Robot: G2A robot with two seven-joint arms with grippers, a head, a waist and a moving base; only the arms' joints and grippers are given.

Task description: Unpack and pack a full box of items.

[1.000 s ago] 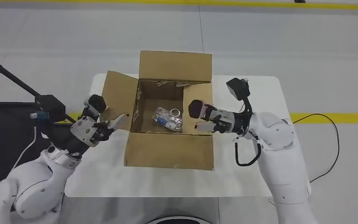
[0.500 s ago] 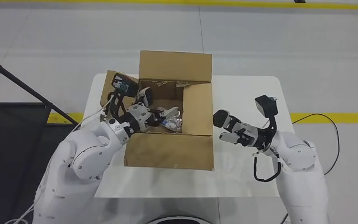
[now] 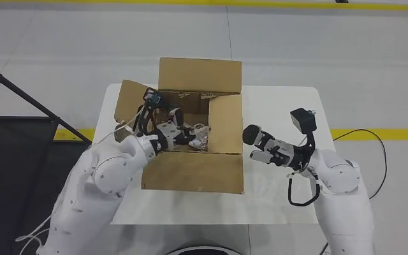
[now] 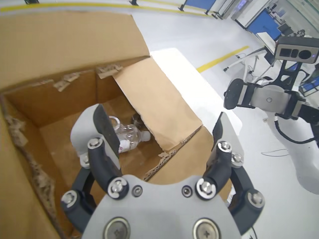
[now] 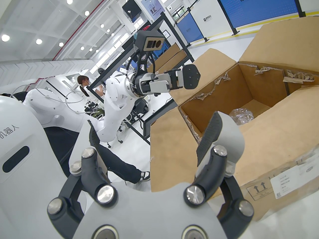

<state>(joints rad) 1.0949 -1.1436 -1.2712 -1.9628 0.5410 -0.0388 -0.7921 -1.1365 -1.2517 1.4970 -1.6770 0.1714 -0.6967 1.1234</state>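
Clearance matters: the left hand (image 4: 160, 116), spread wide above the plastic bottle (image 4: 130, 135) in the cardboard box (image 3: 191, 172), should descend straight, missing the inner flap (image 4: 154, 100), before closing.

My work area was brightly, evenly lit by round white ceiling lamps (image 5: 69, 0). The white rectangular table (image 3: 280, 115) glared pale. The open brown cardboard box (image 3: 201, 76) held soft shade inside. My wrist views bowed straight lines near the edges.
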